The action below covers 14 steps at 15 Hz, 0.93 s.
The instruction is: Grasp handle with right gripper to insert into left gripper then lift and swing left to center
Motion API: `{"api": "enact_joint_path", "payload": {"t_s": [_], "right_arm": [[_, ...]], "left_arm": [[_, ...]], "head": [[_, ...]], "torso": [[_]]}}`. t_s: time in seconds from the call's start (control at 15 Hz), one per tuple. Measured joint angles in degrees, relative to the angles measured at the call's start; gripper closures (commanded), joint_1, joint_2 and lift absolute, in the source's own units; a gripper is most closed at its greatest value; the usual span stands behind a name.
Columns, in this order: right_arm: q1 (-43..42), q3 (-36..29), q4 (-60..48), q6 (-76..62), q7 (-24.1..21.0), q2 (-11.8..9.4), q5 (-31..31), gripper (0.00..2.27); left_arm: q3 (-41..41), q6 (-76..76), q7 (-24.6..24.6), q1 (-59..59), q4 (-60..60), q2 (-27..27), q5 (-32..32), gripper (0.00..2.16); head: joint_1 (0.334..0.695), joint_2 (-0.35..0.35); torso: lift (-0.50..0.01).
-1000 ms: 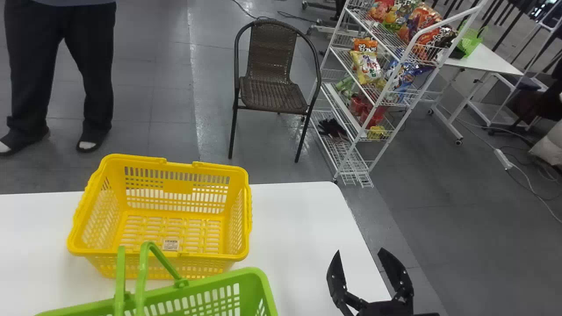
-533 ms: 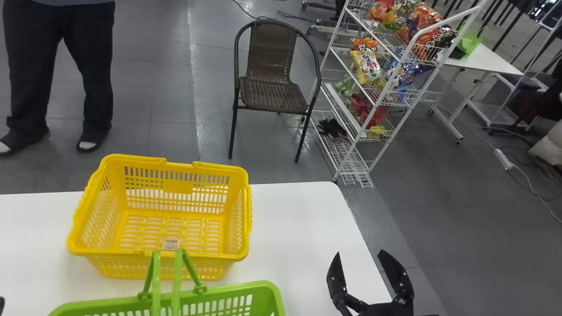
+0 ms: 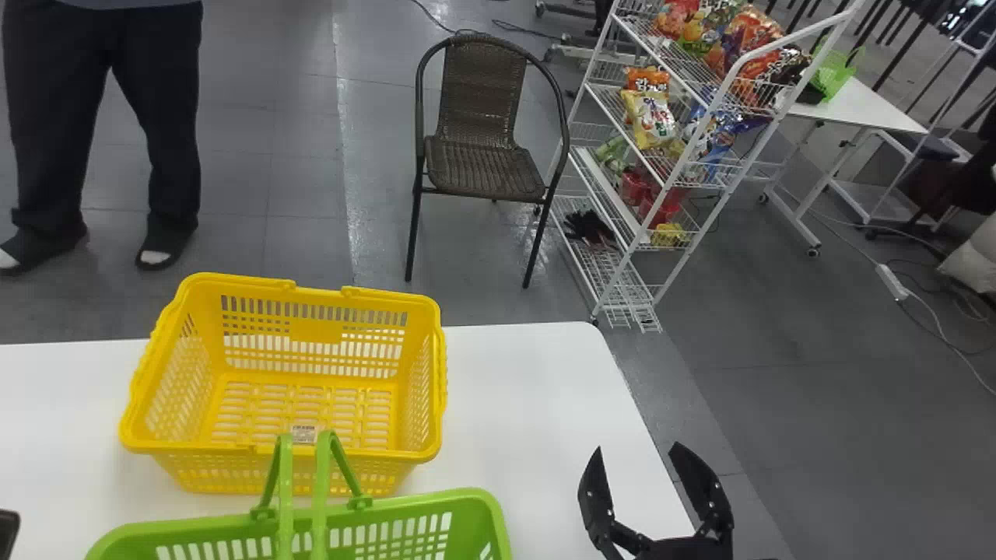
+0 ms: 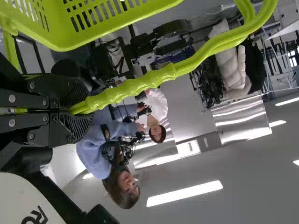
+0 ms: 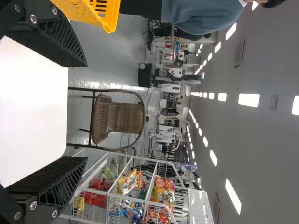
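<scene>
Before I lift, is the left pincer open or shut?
The left pincer is shut on the handle of the green basket: in the left wrist view it runs out between closed fingers.

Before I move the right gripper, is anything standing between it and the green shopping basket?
Nothing visible stands between the right gripper and the green shopping basket; the white tabletop lies there. The yellow shopping basket sits beyond the green one, outside that gap.

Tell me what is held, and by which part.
The left gripper holds the green basket by its handle, at one end of the wavy grip; the right gripper is open and empty.
</scene>
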Motion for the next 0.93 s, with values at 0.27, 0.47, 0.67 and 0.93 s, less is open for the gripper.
{"api": "enact_joint_path", "payload": {"t_s": [0.27,0.47,0.67,0.93], "right_arm": [[0.11,0.20,-0.05,0.00,0.47,0.00,0.01,0.11],[0.21,0.17,-0.11,0.00,0.76,0.00,0.00,0.11],[0.23,0.19,-0.18,0.00,0.80,0.00,0.00,0.11],[0.31,0.19,-0.16,0.00,0.80,0.00,0.00,0.11]], "left_arm": [[-0.19,0.00,0.24,-0.25,0.00,-0.12,-0.02,1.98],[-0.19,0.00,0.27,-0.27,0.00,-0.12,-0.12,1.98],[-0.19,0.00,0.32,-0.37,0.00,-0.08,-0.29,1.98],[-0.16,0.00,0.37,-0.68,0.00,-0.04,-0.46,1.97]], "head": [[0.695,-0.350],[0.695,-0.350],[0.695,-0.350],[0.695,-0.350]], "torso": [[0.000],[0.000],[0.000],[0.000]]}}
